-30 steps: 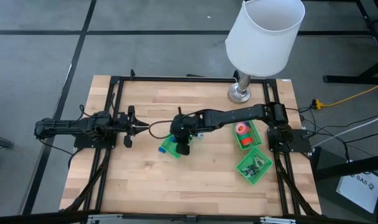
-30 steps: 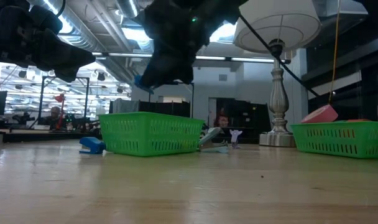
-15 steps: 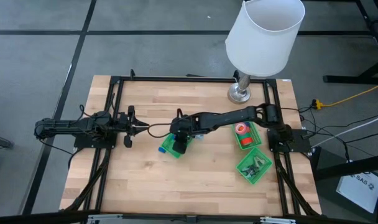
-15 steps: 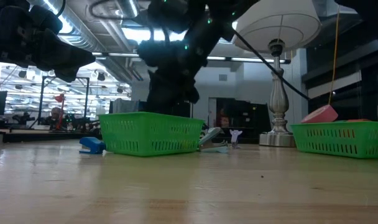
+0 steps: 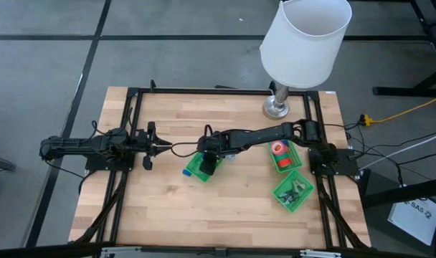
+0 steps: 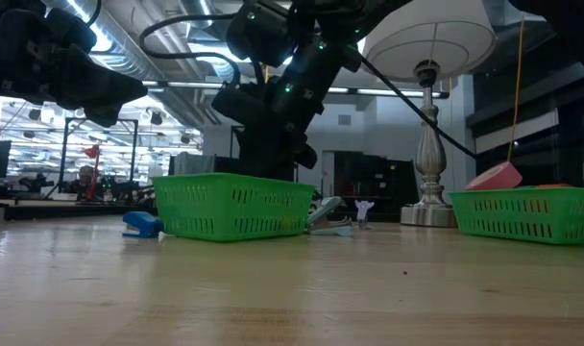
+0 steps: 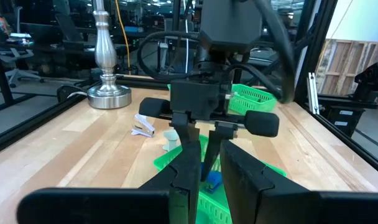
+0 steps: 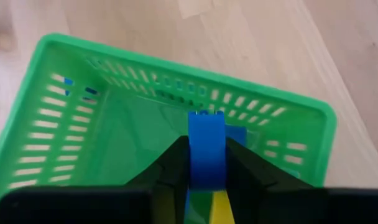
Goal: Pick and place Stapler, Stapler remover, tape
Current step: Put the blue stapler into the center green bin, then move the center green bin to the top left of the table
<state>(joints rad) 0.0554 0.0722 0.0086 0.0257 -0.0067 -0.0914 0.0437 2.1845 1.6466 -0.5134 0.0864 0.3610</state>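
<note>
Green plastic basket [image 5: 201, 166] sits at mid-table; the right gripper [image 5: 209, 163] is lowered into it from above. In the right wrist view its fingers [image 8: 171, 167] are clamped on a blue stapler [image 8: 206, 155], held just above the basket floor, with a yellow part showing below it. The left wrist view shows the same blue stapler pinched between the two dark fingers inside the basket [image 7: 195, 186].

A second blue stapler [image 5: 188, 171] lies on the wooden table [image 5: 168, 208], touching or just beside the basket's left side; in the low view it sits left of the basket [image 6: 141, 224].

A pale stapler remover [image 7: 142, 126] lies on the table on the far side of the basket, toward the lamp base [image 5: 277, 107].

Red tape roll [image 5: 278, 149] rests in a green basket [image 5: 284, 158] at the right edge; another green basket [image 5: 292, 191] with dark items is just nearer.

Left gripper [image 5: 150, 145] waits at the left, well apart from the basket; fingers: cannot tell.
</note>
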